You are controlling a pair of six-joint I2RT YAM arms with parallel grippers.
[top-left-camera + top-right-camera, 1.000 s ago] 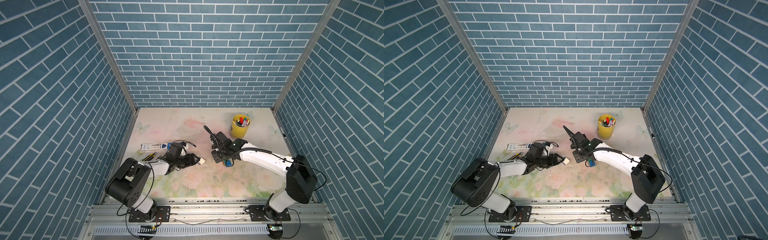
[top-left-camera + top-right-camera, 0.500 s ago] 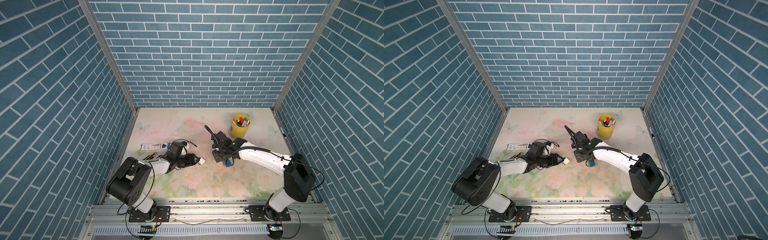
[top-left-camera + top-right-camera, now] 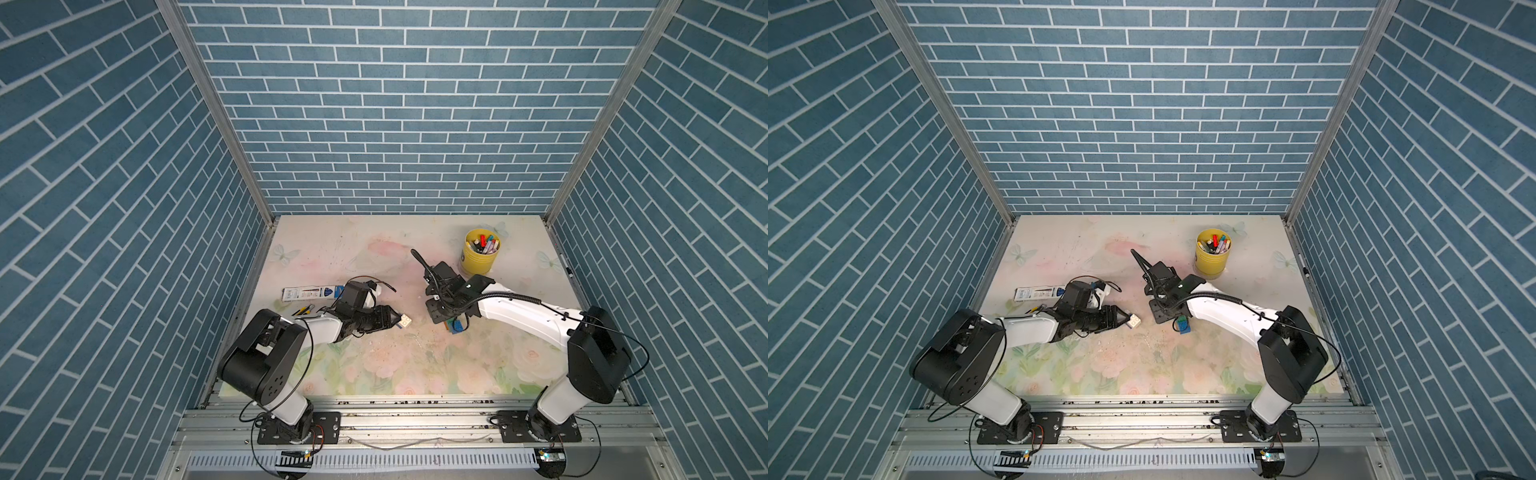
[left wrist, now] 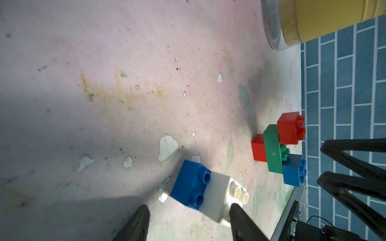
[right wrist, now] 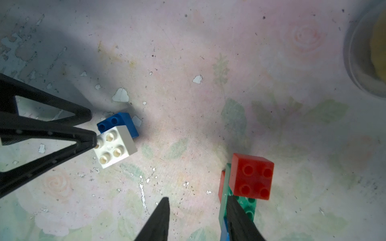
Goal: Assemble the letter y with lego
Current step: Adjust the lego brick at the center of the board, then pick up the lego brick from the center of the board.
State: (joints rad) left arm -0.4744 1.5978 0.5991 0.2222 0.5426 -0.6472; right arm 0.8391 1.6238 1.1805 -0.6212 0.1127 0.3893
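Centre left gripper, jaws parted and unclamped, around white square brick stuck to blue brick on counter, then close squarely on flat sides, leaving right gripper, parted and empty, beside red-green-blue cluster.

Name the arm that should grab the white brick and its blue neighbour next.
Probably left. The left claw straddles the white brick and blue brick, jaws open; the right claw stands open beside the red-green-blue cluster, apart from that pair.

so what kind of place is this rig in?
Likely a robot data-collection booth, not a real room: blue brick-print wall panels, two white robot arms bolted to an aluminium base rail, a floral-print tabletop with a yellow plastic cup of markers.
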